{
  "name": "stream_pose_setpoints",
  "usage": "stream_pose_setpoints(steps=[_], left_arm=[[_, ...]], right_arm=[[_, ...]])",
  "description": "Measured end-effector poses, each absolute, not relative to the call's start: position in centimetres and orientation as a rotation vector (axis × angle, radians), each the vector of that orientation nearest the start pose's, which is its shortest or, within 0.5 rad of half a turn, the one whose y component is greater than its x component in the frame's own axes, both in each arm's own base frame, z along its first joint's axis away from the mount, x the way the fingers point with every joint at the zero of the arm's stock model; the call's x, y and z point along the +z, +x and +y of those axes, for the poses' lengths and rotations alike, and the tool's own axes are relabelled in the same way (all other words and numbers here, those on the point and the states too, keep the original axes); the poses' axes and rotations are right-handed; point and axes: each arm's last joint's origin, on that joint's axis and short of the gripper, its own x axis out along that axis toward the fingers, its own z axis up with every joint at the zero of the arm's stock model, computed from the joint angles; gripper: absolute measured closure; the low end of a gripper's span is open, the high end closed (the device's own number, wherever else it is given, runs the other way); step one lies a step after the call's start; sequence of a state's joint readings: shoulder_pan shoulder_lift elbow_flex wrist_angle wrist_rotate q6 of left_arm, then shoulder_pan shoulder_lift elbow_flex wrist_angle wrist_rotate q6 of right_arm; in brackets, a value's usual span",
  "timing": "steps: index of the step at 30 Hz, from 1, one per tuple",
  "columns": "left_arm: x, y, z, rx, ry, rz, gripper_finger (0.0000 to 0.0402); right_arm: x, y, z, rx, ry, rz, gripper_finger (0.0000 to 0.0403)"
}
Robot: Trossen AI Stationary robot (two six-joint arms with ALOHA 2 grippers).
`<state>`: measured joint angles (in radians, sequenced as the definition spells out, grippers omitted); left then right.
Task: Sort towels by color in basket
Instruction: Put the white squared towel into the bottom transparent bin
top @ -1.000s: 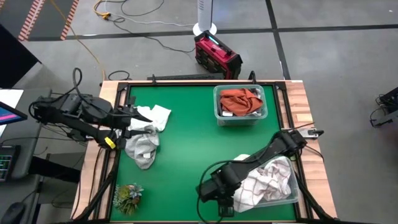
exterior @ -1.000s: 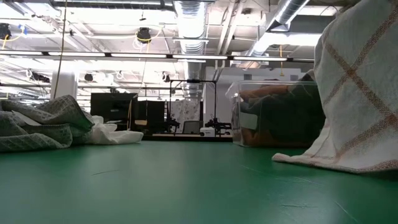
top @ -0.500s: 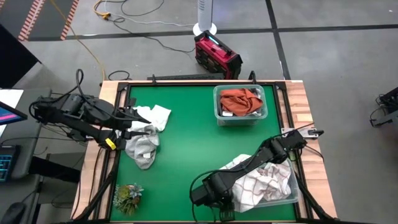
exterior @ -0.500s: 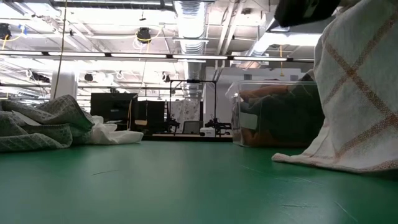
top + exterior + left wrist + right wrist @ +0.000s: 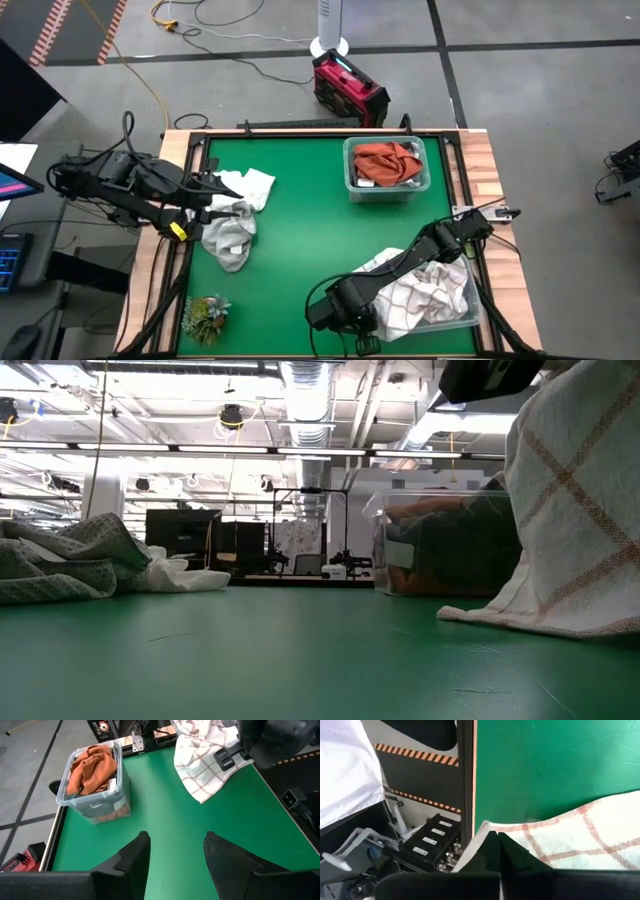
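Note:
A white towel with thin red checks (image 5: 425, 290) spills out of a clear basket (image 5: 470, 318) at the table's near right and onto the green mat. My right gripper (image 5: 497, 839) is shut at its near corner by the table's near edge. A rust-orange towel (image 5: 385, 160) fills a second clear basket (image 5: 352, 182) at the far right. A white towel (image 5: 255, 187) and a grey one (image 5: 228, 238) lie heaped at the left. My left gripper (image 5: 175, 855) hovers open beside them, with nothing between its fingers. My right gripper is above the checked towel close to a corner (image 5: 485, 827), its two fingers shut. It comes slanting down from above, pointing toward the table's near edge. The towel lies slack on the mat and over the basket. Whether any of it is between those fingers, one layer or several, I cannot tell.
A small green leafy tuft (image 5: 205, 315) sits at the near left corner. The middle of the green mat (image 5: 310, 220) is bare. A dark frame rail (image 5: 465, 780) runs along the table's near edge, right by my right gripper.
My right arm has sunk a little and reached toward the table's near edge, its wrist turning. Its dark wrist has come into the top of the low view. The checked towel has stayed draped from the basket.

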<state>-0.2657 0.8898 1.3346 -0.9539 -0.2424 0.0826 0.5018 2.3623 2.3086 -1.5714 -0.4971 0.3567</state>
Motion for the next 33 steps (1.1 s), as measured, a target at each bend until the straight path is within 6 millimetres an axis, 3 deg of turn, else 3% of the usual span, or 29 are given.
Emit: stream_pose_setpoints(steps=[10, 13, 18, 25, 28, 33], left_arm=[[42.1, 13.0, -2.8, -0.041, 0.200, 0.492, 0.0228], [42.1, 13.0, -2.8, -0.039, 0.195, 0.494, 0.0228], [42.1, 13.0, -2.8, -0.039, 0.194, 0.497, 0.0228], [42.1, 13.0, -2.8, -0.031, 0.162, 0.498, 0.0228], [42.1, 13.0, -2.8, -0.030, 0.158, 0.498, 0.0228], [42.1, 13.0, -2.8, -0.030, 0.158, 0.499, 0.0228]], right_arm=[[34.1, 35.8, 18.8, 0.303, 0.155, 1.481, 0.0391], [35.6, 35.3, 18.7, 0.233, 0.146, 1.375, 0.0382], [33.9, 36.4, 20.1, 0.228, 0.145, 1.372, 0.0291], [30.1, 37.1, 20.8, 0.259, 0.246, 1.628, 0.0159], [29.6, 37.4, 21.1, 0.319, 0.241, 1.645, 0.0140], [28.2, 37.5, 21.2, 0.380, 0.138, 1.662, 0.0154]])
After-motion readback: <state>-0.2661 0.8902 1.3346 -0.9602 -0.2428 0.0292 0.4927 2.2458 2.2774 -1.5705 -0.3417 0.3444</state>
